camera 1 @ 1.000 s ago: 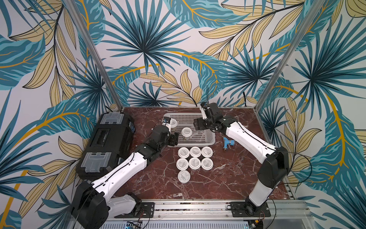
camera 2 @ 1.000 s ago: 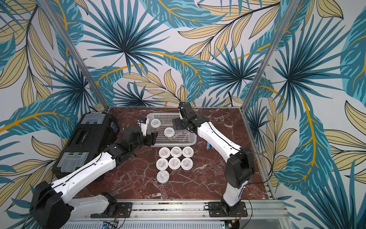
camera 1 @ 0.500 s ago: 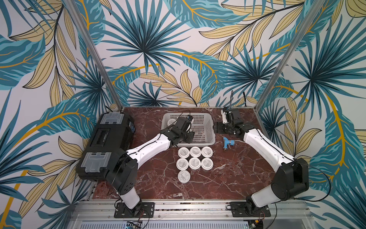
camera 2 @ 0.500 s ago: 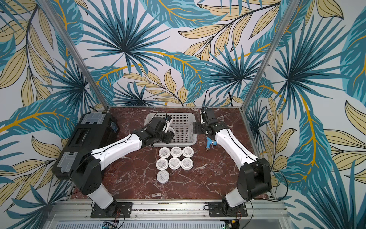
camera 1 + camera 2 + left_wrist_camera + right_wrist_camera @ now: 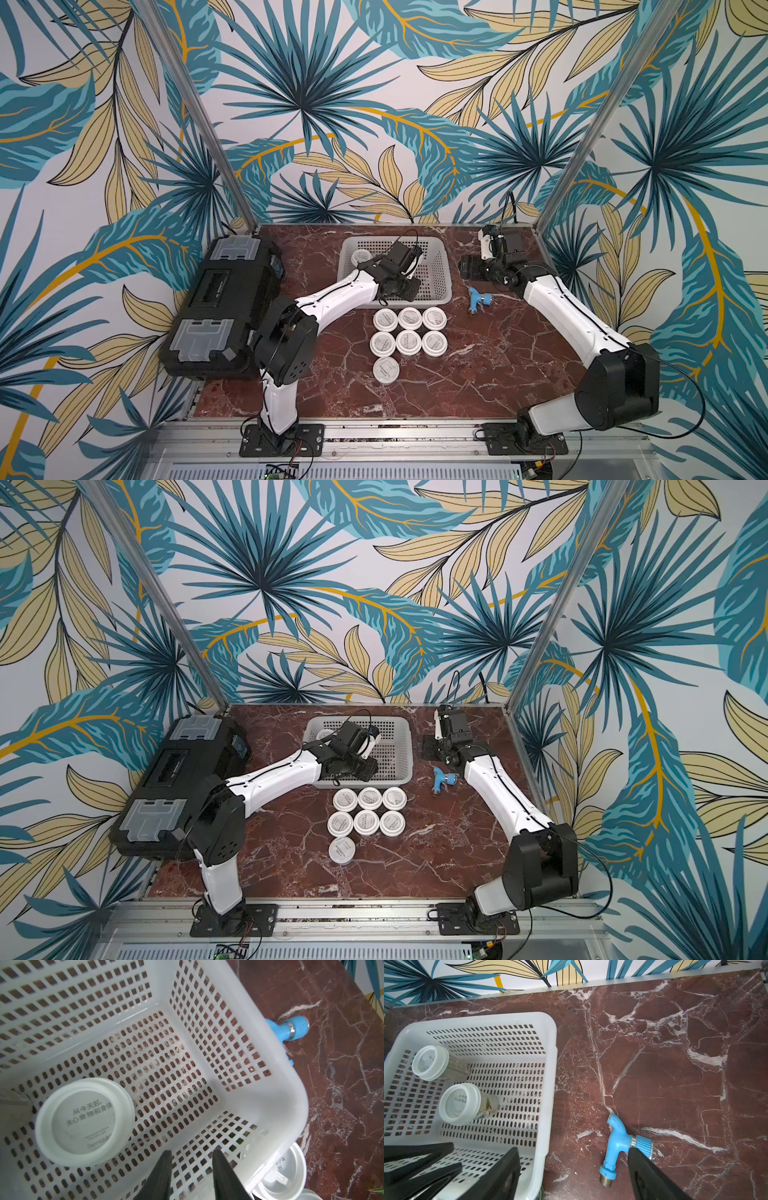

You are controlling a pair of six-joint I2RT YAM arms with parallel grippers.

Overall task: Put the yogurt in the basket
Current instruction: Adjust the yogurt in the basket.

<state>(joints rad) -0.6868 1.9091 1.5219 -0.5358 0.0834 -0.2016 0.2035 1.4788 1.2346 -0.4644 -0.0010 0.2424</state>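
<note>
Red-brown marble with white veins tops the bench (image 5: 478,374), and palm-leaf wallpaper rises behind it. We see the basket (image 5: 438,270) at the upper centre of the bench in both top views. Seven yogurt jars (image 5: 408,343) are grouped on the marble just below the basket in the frame. Two more sit inside the basket, as the right wrist view shows.

The left fingers (image 5: 162,1174) reach over the basket's floor. They are partly open, with a gap between them and nothing in it. One jar (image 5: 83,1122) rests on the perforated floor off to the side of those fingertips, near them but not touching. Its white lid carries grey print, which we read as 从今天起, 关心食物和身体. The smaller lines beneath are too blurred to read.

The right fingers (image 5: 650,1176) are spread wide and hold nothing. They are beside the basket's outer wall, close to a blue tap fitting (image 5: 616,1142). A black toolbox (image 5: 224,307) lies at the bench's left edge.
</note>
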